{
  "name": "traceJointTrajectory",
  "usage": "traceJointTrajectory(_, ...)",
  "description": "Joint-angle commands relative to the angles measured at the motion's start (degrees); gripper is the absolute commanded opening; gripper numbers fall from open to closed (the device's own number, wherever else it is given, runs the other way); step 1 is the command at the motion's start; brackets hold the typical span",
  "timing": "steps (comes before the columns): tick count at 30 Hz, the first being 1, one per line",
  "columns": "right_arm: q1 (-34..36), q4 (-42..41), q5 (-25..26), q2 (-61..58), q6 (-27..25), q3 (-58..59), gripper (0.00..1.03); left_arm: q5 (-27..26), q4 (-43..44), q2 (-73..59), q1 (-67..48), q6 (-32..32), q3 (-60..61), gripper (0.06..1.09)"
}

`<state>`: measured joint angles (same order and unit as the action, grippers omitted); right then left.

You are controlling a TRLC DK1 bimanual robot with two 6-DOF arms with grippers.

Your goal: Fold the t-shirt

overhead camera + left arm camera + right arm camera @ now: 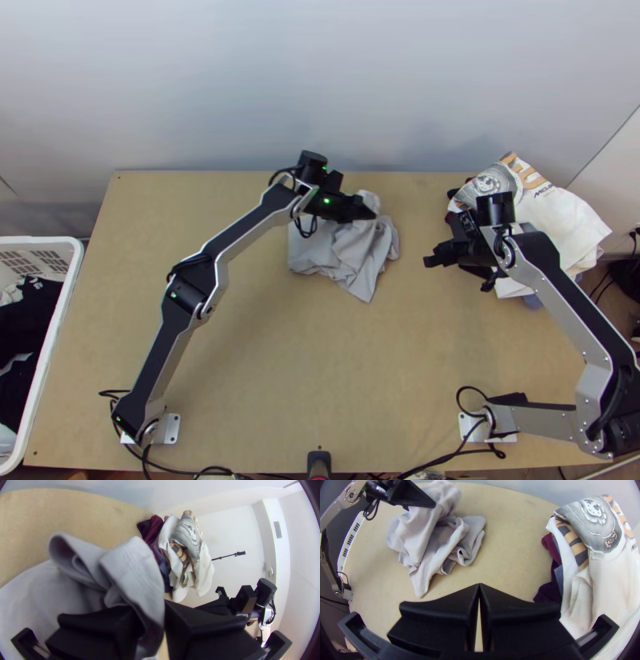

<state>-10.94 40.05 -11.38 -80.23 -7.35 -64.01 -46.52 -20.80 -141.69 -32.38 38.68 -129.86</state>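
A light grey t-shirt [344, 252] lies bunched on the table's far middle, one part of it raised. At that raised part is my left gripper [370, 213]; in the left wrist view the cloth [140, 570] passes between the fingers of my left gripper [151, 623], which are shut on it. To the right of the shirt, clear of it, is my right gripper [429, 261]. In the right wrist view the fingertips of my right gripper [479, 585] meet with nothing between them, and the shirt [423, 536] hangs partly lifted beside the left arm's gripper.
A pile of clothes [560, 220], white with a printed one on top, lies at the table's far right, close behind the right gripper. A white basket [56, 320] with dark clothes stands off the left edge. Bare wood [336, 384] stretches along the near side.
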Motion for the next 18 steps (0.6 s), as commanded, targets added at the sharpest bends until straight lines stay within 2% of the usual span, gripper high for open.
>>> traceJointTrajectory(1,0.4,0.0,0.4,0.6,-0.1,2.0,0.03,-2.1,3.0,-2.2,-1.9,2.5,0.4,0.81)
traceJointTrajectory(4,0.3,-0.2,0.4,0.2,-0.1,1.9,0.03,-3.4,1.0,-1.7,-2.6,2.1,1.5,0.87)
traceJointTrajectory(5,0.2,-0.3,0.4,0.1,-0.1,1.8,0.03,-3.4,0.1,-1.5,-2.7,1.8,2.1,1.01)
traceJointTrajectory(6,0.1,-0.3,0.4,0.0,-0.1,1.6,0.03,-3.4,-0.2,-1.2,-2.7,1.5,2.6,1.05)
traceJointTrajectory(12,0.0,-0.3,0.5,-0.7,-0.2,0.4,0.03,-3.5,-5.0,1.2,-1.0,0.8,3.6,1.05)
traceJointTrajectory(15,-0.5,-0.3,0.5,-0.7,-0.2,0.0,0.03,-4.1,-10.7,4.0,0.0,-4.5,3.7,1.05)
traceJointTrajectory(18,-1.1,-0.3,0.5,-0.7,-0.2,0.0,0.03,-7.5,-17.9,6.8,0.8,-11.3,3.8,1.05)
